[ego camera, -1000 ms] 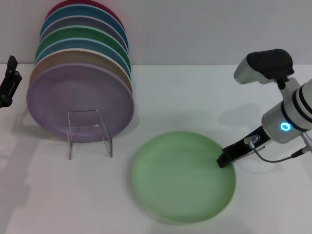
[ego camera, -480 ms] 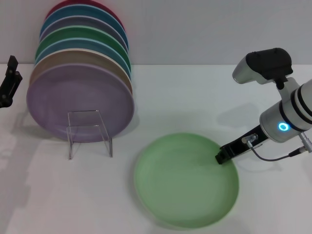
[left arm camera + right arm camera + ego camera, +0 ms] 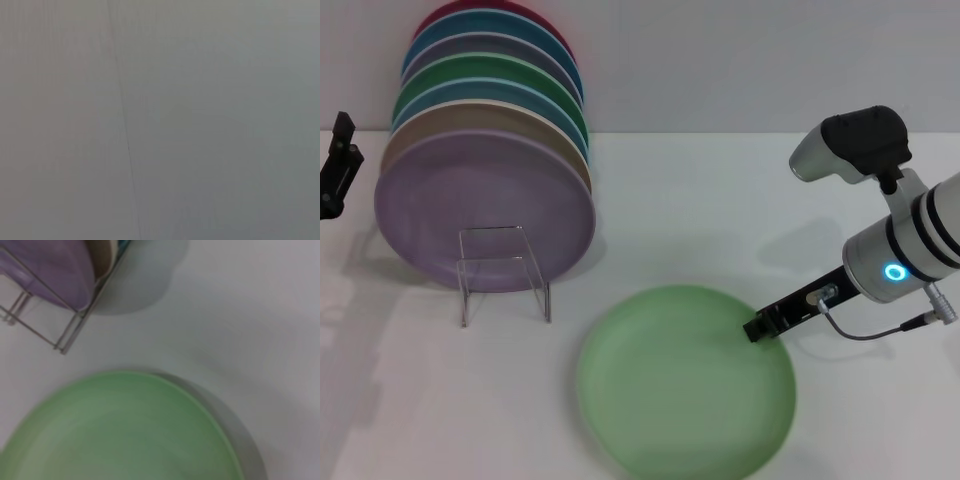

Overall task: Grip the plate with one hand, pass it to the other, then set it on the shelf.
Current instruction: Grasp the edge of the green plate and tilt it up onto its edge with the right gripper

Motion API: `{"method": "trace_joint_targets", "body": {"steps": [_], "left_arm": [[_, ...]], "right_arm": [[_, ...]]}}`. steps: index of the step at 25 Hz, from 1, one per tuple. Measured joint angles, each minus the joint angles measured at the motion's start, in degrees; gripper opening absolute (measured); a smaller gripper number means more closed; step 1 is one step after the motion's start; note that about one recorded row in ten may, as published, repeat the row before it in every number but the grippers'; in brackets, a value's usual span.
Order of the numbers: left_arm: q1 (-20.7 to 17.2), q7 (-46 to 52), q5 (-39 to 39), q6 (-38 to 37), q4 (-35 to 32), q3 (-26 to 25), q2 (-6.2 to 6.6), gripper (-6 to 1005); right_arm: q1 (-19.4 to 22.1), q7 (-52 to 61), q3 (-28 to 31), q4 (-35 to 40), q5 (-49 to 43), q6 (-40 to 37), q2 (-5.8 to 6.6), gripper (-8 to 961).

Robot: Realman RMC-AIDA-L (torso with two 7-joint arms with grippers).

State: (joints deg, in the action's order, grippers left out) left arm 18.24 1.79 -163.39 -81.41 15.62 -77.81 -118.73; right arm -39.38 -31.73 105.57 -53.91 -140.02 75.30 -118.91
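White table [image 3: 700,200] | plate [image 3: 685,385]: right gripper [image 3: 758,328] at rim, jaws unclear | left gripper [image 3: 338,165] parked

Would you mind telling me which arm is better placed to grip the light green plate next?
The right. The right gripper is already at the rim of the plate on the table, while the left gripper sits far off at the table's left edge, beyond the shelf.

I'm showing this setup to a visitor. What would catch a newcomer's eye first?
Likely the light green plate lying on the white table front and centre, with the right claw at its right rim. Next, the colourful row of plates standing on edge at back left, on the wire shelf.
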Motion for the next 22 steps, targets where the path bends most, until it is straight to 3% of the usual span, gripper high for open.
{"method": "trace_joint_targets", "body": {"steps": [7, 8, 16, 22], "left_arm": [[-0.41, 0.32, 0.0, -1.5, 1.32, -0.02, 0.08, 811], [-0.94, 0.71, 0.0, -1.26, 3.11, -0.01, 0.19, 811], [-3.26, 0.85, -0.77, -0.57, 9.83, 0.52, 0.4, 811], [-6.4, 0.5, -2.11, 8.35, 20.42, 1.79, 0.75, 810]], "right_arm": [[4.99, -6.0, -0.01, -7.5, 4.5, 1.52, -0.02, 47], [7.14, -8.42, 0.0, -10.1, 6.4, 1.19, -0.07, 43], [11.79, -13.46, 1.65, -14.19, 13.19, 0.94, 0.06, 36], [16.48, -22.87, 4.62, -17.33, 20.5, 0.56, -0.07, 36]]}}
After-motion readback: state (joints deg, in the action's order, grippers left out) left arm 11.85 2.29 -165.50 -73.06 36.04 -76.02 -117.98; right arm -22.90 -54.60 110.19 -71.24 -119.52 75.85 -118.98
